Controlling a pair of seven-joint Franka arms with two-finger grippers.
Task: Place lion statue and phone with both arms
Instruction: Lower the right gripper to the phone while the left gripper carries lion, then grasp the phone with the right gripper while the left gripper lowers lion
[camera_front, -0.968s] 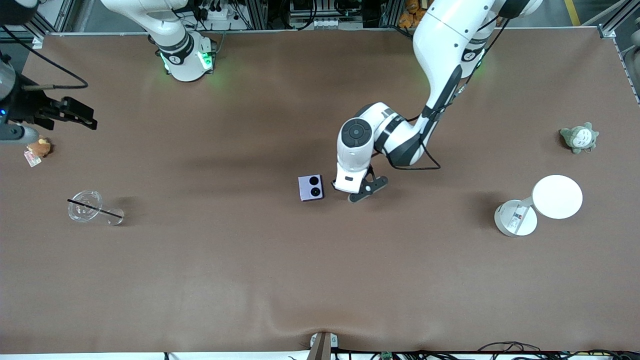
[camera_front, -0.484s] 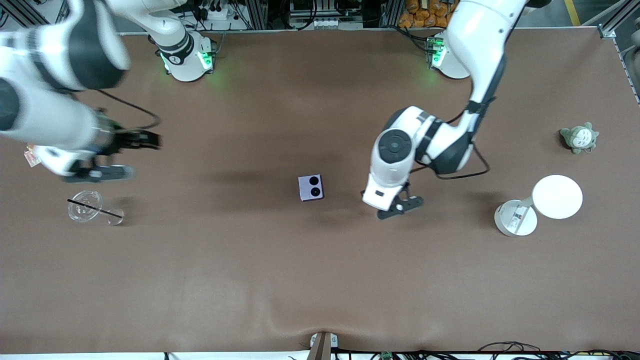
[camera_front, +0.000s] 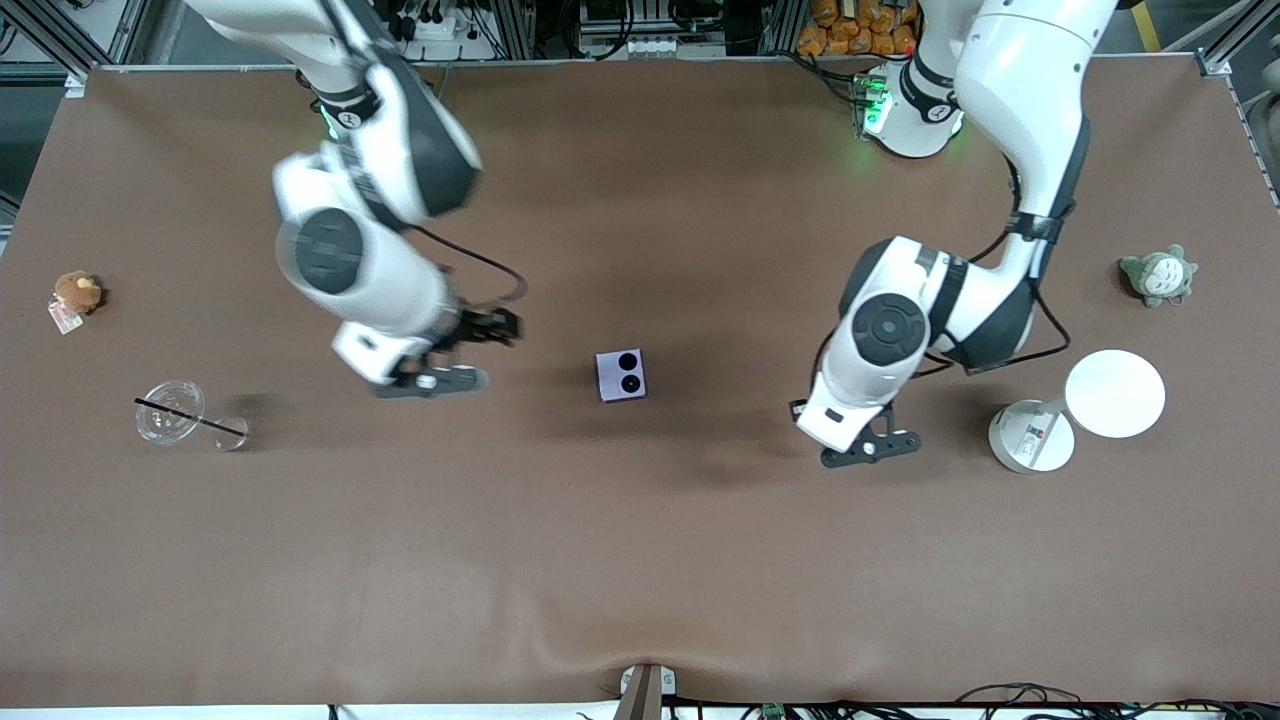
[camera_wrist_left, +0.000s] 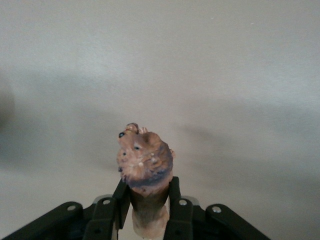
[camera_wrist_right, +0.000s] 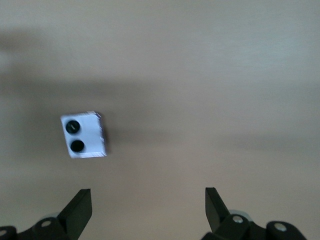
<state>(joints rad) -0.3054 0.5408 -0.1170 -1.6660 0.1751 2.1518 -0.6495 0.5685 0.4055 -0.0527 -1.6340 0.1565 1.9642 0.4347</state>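
Observation:
The phone (camera_front: 621, 375), pale lavender with two black camera circles, lies flat near the table's middle and also shows in the right wrist view (camera_wrist_right: 84, 136). My right gripper (camera_front: 468, 352) hangs open and empty over the table beside the phone, toward the right arm's end; in its wrist view (camera_wrist_right: 147, 202) the fingers stand wide apart. My left gripper (camera_front: 862, 446) is over the table between the phone and a white cup. In its wrist view (camera_wrist_left: 146, 192) it is shut on the lion statue (camera_wrist_left: 145, 162), orange-brown with a darker head end sticking out past the fingertips. The front view hides the statue.
A round brown plush with a tag (camera_front: 76, 293) sits at the right arm's end. A clear cup with a black straw (camera_front: 172, 412) lies nearer the camera there. A white cup (camera_front: 1032, 436), a white disc (camera_front: 1115, 393) and a grey-green plush (camera_front: 1158, 275) sit at the left arm's end.
The left gripper, holding the statue, moved away from the phone toward the left arm's end and lower in the front view. The right arm swung in from the table's end toward the phone.

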